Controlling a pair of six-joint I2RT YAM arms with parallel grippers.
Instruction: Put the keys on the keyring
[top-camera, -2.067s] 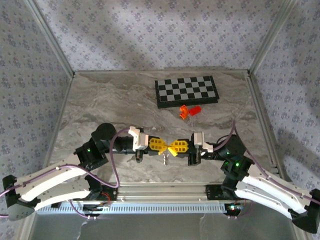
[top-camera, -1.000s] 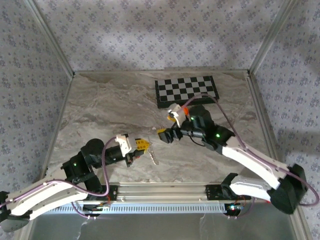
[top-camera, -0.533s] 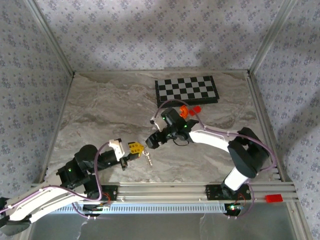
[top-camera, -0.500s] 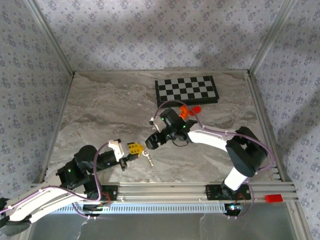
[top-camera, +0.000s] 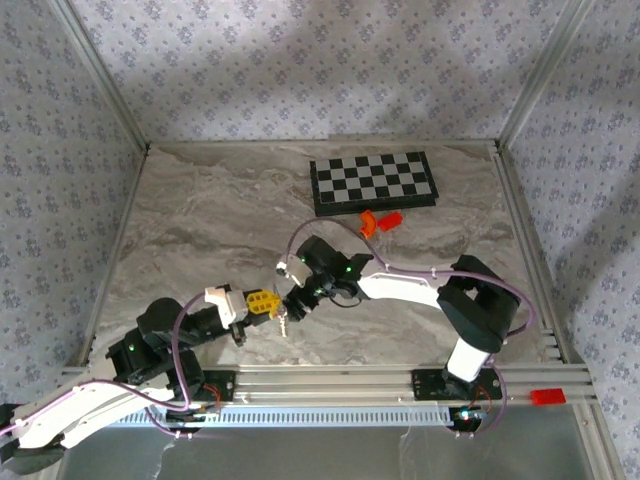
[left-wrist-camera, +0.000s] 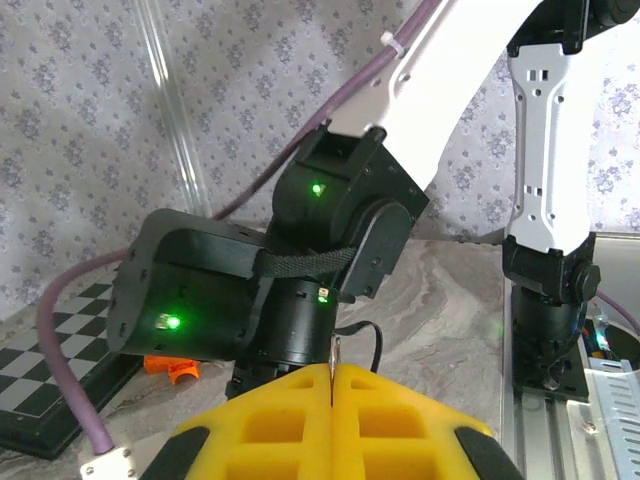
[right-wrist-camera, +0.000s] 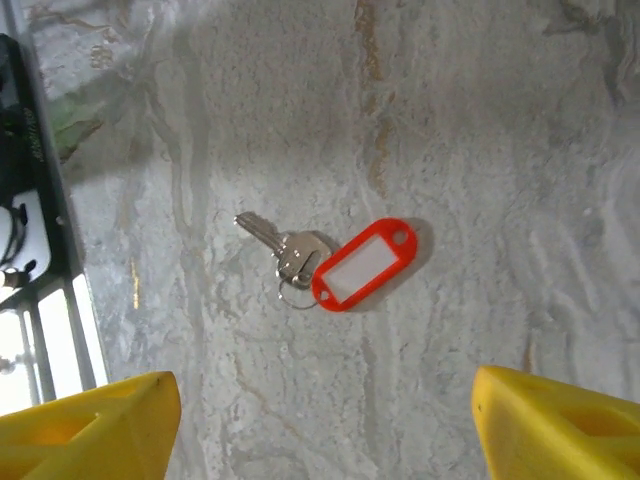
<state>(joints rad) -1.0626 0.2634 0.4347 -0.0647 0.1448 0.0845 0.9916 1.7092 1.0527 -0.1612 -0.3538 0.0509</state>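
Observation:
A silver key (right-wrist-camera: 291, 249) with a red tag (right-wrist-camera: 364, 264) lies flat on the marble in the right wrist view, just beyond my right gripper (right-wrist-camera: 320, 388). That gripper is open and nothing is between its yellow fingers. From above, the right gripper (top-camera: 298, 296) points down and left, close to my left gripper (top-camera: 266, 301). The left gripper (left-wrist-camera: 333, 373) is shut on a thin silvery sliver (left-wrist-camera: 333, 355), and a small silvery bit (top-camera: 283, 321) dangles under its tips. I cannot tell whether that piece is the keyring.
A black-and-white chessboard (top-camera: 372, 183) lies at the back of the table, with an orange piece (top-camera: 367, 222) and a red piece (top-camera: 390, 218) just in front of it. The right arm's black wrist (left-wrist-camera: 300, 280) looms close before the left fingers. Metal rails run along the near edge (top-camera: 330, 378).
The right arm has swung from beside the chessboard down and left to the left gripper, its jaws opening wide. The left gripper, still shut, drew back to the left.

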